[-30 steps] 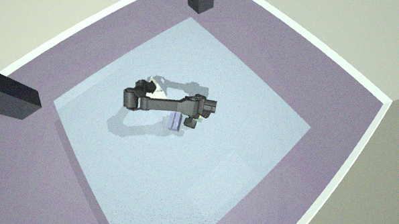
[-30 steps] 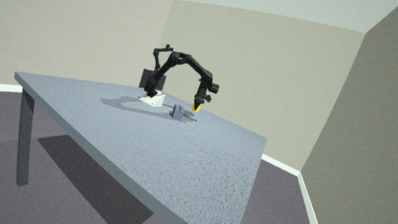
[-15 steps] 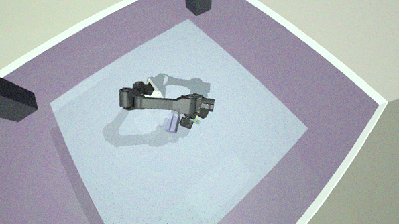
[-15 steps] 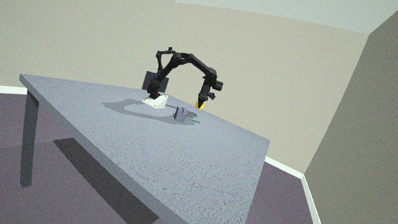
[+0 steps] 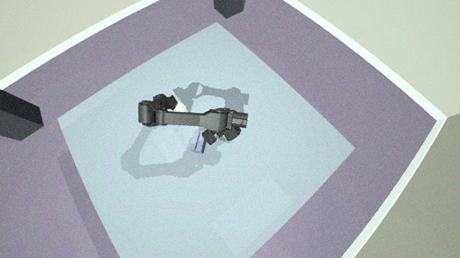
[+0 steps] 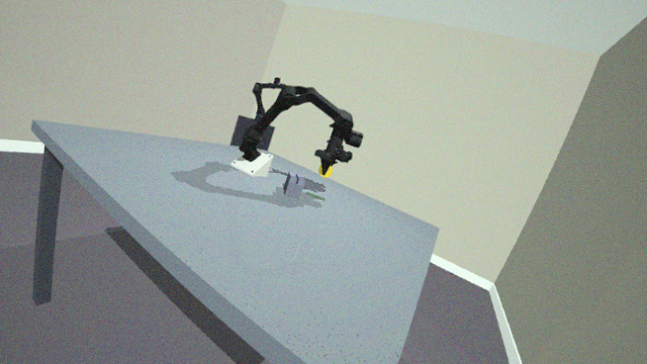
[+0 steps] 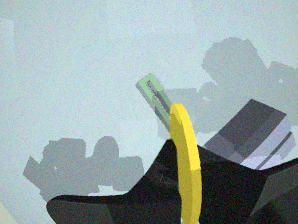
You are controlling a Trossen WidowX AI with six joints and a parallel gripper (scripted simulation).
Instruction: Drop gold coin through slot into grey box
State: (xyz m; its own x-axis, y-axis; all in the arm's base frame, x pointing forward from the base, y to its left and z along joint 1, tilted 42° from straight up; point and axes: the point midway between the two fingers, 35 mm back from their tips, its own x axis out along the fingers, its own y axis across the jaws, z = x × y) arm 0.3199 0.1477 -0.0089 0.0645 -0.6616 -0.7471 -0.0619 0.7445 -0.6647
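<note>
Here we see the gripper [image 6: 326,163] pinching the gold coin [image 7: 185,169] by its flat faces, its dark fingers pressed against either side so that the coin shows to the wrist view edge-on, as a narrow yellow band running from near the middle of the picture down toward the bottom. In the exterior view the coin [image 6: 324,170] hangs below the gripper as a small yellow disc, clear of the bench [image 6: 237,236] and above it. The green holder [image 7: 153,95] lies on the bench below, seen past the coin's upper edge in the wrist view as a pale green strip with a dark groove along it, tilted across the picture. We find the holder [image 6: 314,197] again in the exterior view as a thin green line on the bench just to the right of the grey box [image 6: 293,185]. The box [image 5: 197,141] stands beside the gripper [image 5: 223,136] in the top view, partly under the forearm, and its dark slot [image 6: 292,179] shows on the lid in the exterior view. In the wrist view a corner of the box [image 7: 260,139] sits to the right of the coin. The arm [image 6: 296,101] arches from its white base [image 6: 252,165] over the box.
</note>
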